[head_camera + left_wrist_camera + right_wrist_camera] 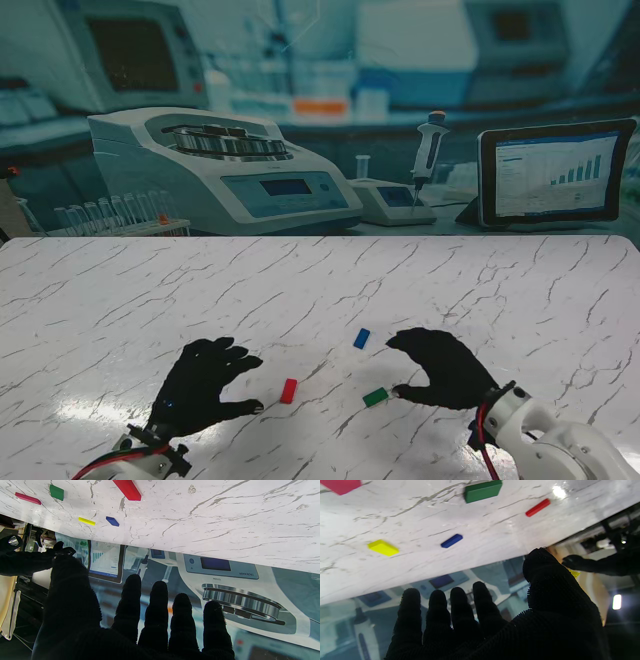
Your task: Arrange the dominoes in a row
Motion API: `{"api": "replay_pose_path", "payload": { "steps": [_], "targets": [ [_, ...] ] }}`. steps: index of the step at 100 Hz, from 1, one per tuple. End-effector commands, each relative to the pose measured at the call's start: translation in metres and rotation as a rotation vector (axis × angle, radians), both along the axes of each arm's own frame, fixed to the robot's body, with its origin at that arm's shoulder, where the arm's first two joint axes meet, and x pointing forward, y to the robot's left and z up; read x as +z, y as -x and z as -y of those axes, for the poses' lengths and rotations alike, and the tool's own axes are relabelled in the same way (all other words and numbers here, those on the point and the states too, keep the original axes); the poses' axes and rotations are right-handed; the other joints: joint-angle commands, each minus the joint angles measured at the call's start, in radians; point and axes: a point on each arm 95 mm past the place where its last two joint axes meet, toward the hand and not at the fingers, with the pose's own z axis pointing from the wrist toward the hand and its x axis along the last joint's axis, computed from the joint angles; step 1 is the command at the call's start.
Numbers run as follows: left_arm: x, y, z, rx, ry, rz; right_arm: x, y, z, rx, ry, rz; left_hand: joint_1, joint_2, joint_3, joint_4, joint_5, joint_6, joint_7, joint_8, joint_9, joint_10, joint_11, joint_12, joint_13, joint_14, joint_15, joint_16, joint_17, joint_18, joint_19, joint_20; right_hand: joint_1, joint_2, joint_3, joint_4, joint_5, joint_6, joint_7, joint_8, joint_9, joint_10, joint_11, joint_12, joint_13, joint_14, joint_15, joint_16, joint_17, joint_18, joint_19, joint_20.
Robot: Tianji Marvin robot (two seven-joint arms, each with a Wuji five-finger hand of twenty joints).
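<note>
Three dominoes show on the marble table (pixel 120 300) in the stand view: red (pixel 289 390), blue (pixel 361 338) and green (pixel 376 397). My left hand (pixel 205 385) hovers open just left of the red one, fingers spread. My right hand (pixel 445 368) is open too, its thumb tip close beside the green one. The left wrist view shows red (pixel 127 490), green (pixel 56 492), blue (pixel 112 521), yellow (pixel 86 521) and a pink one (pixel 28 498). The right wrist view shows green (pixel 483 491), red (pixel 538 507), blue (pixel 451 540), yellow (pixel 383 547) and pink (pixel 341 485). My right hand hides yellow and pink from the stand.
A printed lab backdrop (pixel 300 120) stands along the table's far edge. The dominoes lie scattered and apart, flat on the marble, three of them between my two hands.
</note>
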Motion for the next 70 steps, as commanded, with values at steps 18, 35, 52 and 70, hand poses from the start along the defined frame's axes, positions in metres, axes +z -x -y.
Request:
{"api": "replay_pose_path", "payload": {
  "steps": [18, 35, 52, 70],
  "targets": [
    [-0.003, 0.009, -0.001, -0.003, 0.006, -0.022, -0.005, 0.004, -0.036, 0.1, 0.003, -0.006, -0.017, -0.003, -0.006, 0.002, 0.002, 0.005, 0.001, -0.001, 0.0, -0.007, 0.012, -0.005, -0.003, -0.022, 0.013, -0.006, -0.003, -0.029, -0.019, 0.002, 0.087, -0.03, 0.06, -0.004, -0.007, -0.04, -0.017, -0.005, -0.033, -0.03, 0.002, -0.019, -0.018, -0.043, 0.01, -0.003, 0.0, 0.143, 0.012, -0.005],
    [-0.004, 0.012, -0.003, 0.005, 0.004, -0.02, -0.012, 0.004, -0.055, 0.151, 0.021, -0.007, -0.018, -0.004, -0.005, 0.002, 0.003, 0.005, 0.001, -0.001, 0.001, -0.007, 0.012, -0.004, -0.002, -0.023, 0.014, -0.006, -0.002, -0.03, -0.019, 0.002, 0.111, -0.054, 0.138, 0.006, -0.015, -0.054, -0.016, -0.004, -0.054, -0.045, 0.005, -0.035, -0.04, -0.054, 0.026, -0.008, -0.002, 0.135, 0.01, -0.008],
    [-0.003, 0.015, -0.004, 0.013, 0.0, -0.019, -0.019, 0.001, -0.078, 0.194, 0.014, -0.009, -0.019, -0.003, -0.005, 0.002, 0.003, 0.003, 0.001, 0.0, 0.002, -0.008, 0.013, -0.004, -0.002, -0.024, 0.014, -0.006, -0.002, -0.031, -0.019, 0.002, 0.132, -0.078, 0.233, 0.005, -0.022, -0.063, -0.013, -0.002, -0.076, -0.054, 0.02, -0.053, -0.062, -0.061, 0.052, -0.014, -0.006, 0.129, 0.007, -0.012],
    [-0.004, 0.017, -0.007, 0.022, 0.003, -0.015, -0.027, -0.004, -0.102, 0.225, 0.013, 0.0, -0.018, -0.003, -0.005, 0.002, 0.004, 0.003, 0.002, 0.0, 0.002, -0.011, 0.013, -0.004, -0.001, -0.025, 0.015, -0.006, -0.001, -0.029, -0.018, 0.002, 0.15, -0.094, 0.3, 0.002, -0.018, -0.082, -0.003, 0.003, -0.088, -0.071, 0.029, -0.057, -0.077, -0.076, 0.074, -0.019, -0.008, 0.121, 0.004, -0.015]
  ]
}}
